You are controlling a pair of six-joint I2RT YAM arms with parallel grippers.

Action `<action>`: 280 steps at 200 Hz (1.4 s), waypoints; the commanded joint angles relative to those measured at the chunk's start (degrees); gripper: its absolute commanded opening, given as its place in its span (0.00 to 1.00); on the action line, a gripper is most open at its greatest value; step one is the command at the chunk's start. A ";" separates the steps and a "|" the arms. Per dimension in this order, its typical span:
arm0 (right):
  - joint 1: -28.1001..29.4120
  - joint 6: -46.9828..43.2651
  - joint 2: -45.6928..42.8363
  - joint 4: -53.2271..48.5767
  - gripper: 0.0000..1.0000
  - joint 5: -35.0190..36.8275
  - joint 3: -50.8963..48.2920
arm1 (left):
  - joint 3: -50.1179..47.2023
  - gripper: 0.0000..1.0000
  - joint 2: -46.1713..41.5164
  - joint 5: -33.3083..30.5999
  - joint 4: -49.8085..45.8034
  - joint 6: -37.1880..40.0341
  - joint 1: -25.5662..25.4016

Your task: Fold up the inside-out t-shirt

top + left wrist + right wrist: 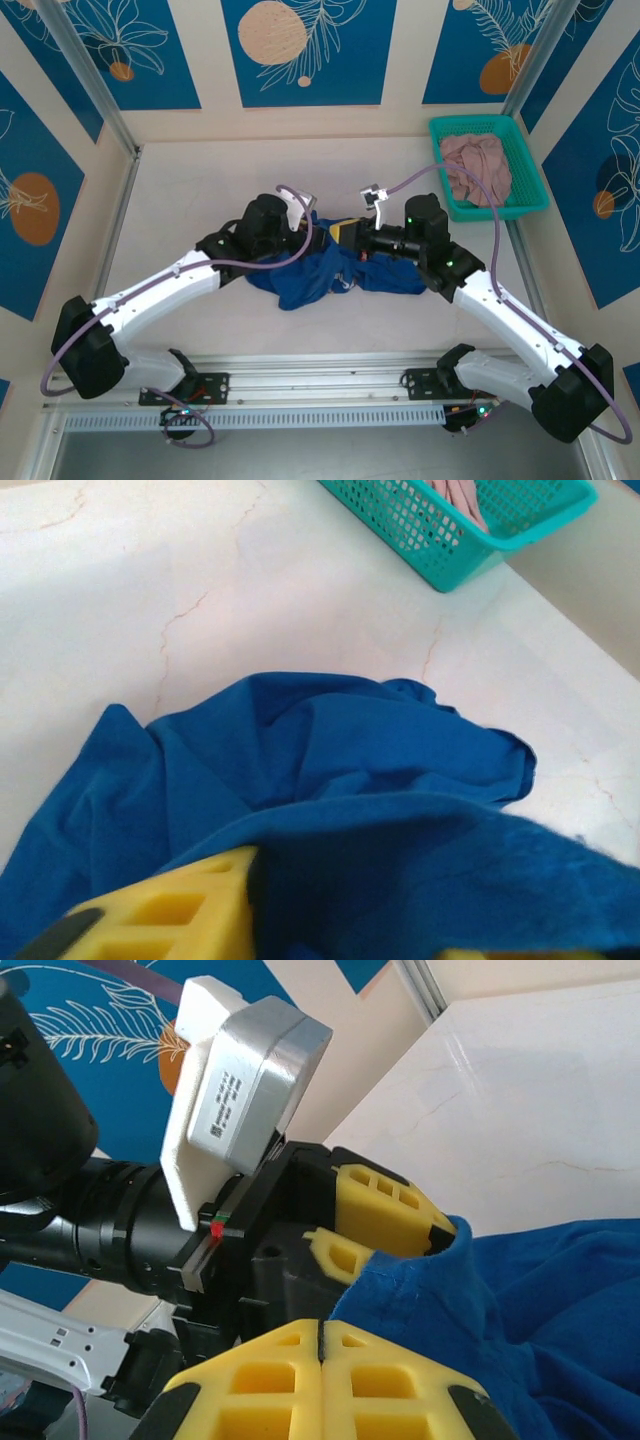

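The inside-out t-shirt (318, 280) is a royal-blue crumpled heap at the middle of the table, between both arms. My left gripper (325, 238) and right gripper (352, 240) meet over its far edge. In the left wrist view a thick blue fold (380, 780) fills the space inside the left gripper (345, 912), beside one yellow finger (170, 910). In the right wrist view the right gripper (321, 1328) has its pads pressed together at a stitched hem (400, 1280). That hem runs up into the left gripper (405, 1248).
A teal basket (470, 121) stands at the far right corner with a dusty-pink garment (478, 170) in it, and shows again as the basket (440, 540) in the left wrist view. Bare pale tabletop (200, 190) lies to the left and behind the shirt.
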 commanded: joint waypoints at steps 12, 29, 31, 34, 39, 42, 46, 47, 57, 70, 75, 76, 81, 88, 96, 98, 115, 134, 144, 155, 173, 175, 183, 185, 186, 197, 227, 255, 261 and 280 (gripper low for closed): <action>-0.22 -6.14 -2.91 -5.04 0.00 5.98 1.57 | 3.59 0.10 -1.48 3.99 -4.47 1.93 1.86; 0.82 -10.60 -3.89 -8.34 0.00 13.57 2.08 | 3.63 0.04 -4.18 13.50 -6.60 0.48 4.75; 1.10 -11.08 -4.01 -8.71 0.00 14.79 2.08 | 3.61 0.04 -4.51 14.88 -6.65 0.07 5.21; 1.51 -11.92 -4.11 -9.25 0.00 16.50 2.06 | 3.44 0.03 -4.99 17.52 -6.59 -0.56 5.97; 2.39 -13.27 -4.26 -10.06 0.00 19.71 2.21 | 3.10 0.03 -5.74 22.08 -6.25 -1.80 7.40; 2.88 -13.98 -4.31 -10.52 0.00 21.49 2.21 | 2.86 0.03 -6.14 25.22 -5.89 -2.67 8.16; 3.66 -14.88 -4.29 -10.99 0.00 23.97 2.31 | 2.56 0.02 -6.53 29.03 -5.17 -4.05 9.30; 3.92 -15.03 -4.26 -11.04 0.00 24.68 2.31 | 2.45 0.02 -6.63 29.81 -4.86 -4.37 9.64; 5.80 -17.01 -4.02 -11.37 0.00 28.88 2.40 | 1.43 0.01 -7.21 39.08 -1.62 -8.11 11.82; 8.11 -18.52 -3.09 -11.81 0.00 33.85 3.03 | 0.19 0.00 -7.34 47.35 3.46 -13.04 13.36; 8.94 -19.02 -2.48 -12.38 0.00 35.90 3.53 | -0.15 0.00 -7.37 49.16 5.08 -14.62 13.63; 9.07 -19.12 -2.30 -12.61 0.00 36.31 3.71 | -0.22 0.00 -7.35 49.51 5.36 -14.84 13.64; 9.70 -19.27 -1.43 -13.79 0.00 38.35 4.58 | -0.46 0.00 -7.52 50.30 6.43 -16.10 13.73; 10.42 -19.32 0.01 -15.87 0.00 41.27 6.14 | -0.56 0.00 -7.77 50.23 7.04 -17.23 13.83; 10.89 -19.30 1.98 -18.63 0.00 43.89 8.06 | -0.50 0.00 -8.23 49.00 6.64 -17.67 13.92; 10.94 -19.24 2.47 -19.37 0.00 44.40 8.61 | -0.42 0.00 -8.33 48.50 6.24 -17.54 13.92; 11.28 -18.46 5.58 -24.57 0.07 47.64 12.15 | 1.17 0.00 -9.46 40.18 -0.48 -14.85 13.92; 11.30 -18.37 5.98 -27.68 0.22 47.78 13.79 | 2.13 0.00 -9.81 31.59 -5.39 -13.45 13.93; 11.30 -18.69 5.46 -29.10 0.27 46.71 14.46 | 2.50 0.00 -9.55 29.59 -6.56 -13.37 13.93; 11.37 -19.71 4.52 -29.97 0.32 43.30 14.75 | 2.68 0.00 -9.37 28.16 -7.27 -13.39 13.95; 11.89 -20.27 1.80 -28.72 0.37 34.67 13.04 | 2.78 0.00 -9.15 26.62 -7.63 -13.22 13.92; 12.02 -20.36 1.48 -28.39 0.38 33.57 12.79 | 2.73 0.00 -9.11 26.46 -7.63 -13.22 13.92; 12.83 -20.38 0.19 -26.89 0.39 29.80 11.32 | 2.77 0.00 -9.07 25.84 -7.75 -13.22 13.90; 13.05 -20.36 -0.13 -26.46 0.40 29.17 10.91 | 2.82 0.00 -9.03 25.72 -7.75 -13.17 13.87; 13.19 -20.32 -0.25 -26.29 0.40 28.90 10.79 | 2.80 0.00 -9.02 25.66 -7.74 -13.19 13.90; 15.15 -20.20 -1.42 -24.32 0.41 26.79 8.94 | 2.95 0.00 -8.86 25.24 -7.82 -13.22 13.91; 21.31 -20.67 -1.36 -19.81 0.43 27.04 6.30 | 3.21 0.00 -8.43 25.12 -7.74 -13.33 13.92; 25.97 -23.06 1.76 -14.82 0.43 25.51 6.11 | 3.47 0.00 -8.28 25.31 -7.64 -13.56 13.89; 26.08 -22.97 3.02 -14.06 0.43 24.83 6.54 | 3.40 0.00 -8.36 25.40 -7.66 -13.57 13.89; 25.75 -22.30 7.63 -13.70 0.43 26.03 8.87 | 3.21 0.00 -8.49 25.60 -7.59 -13.65 13.85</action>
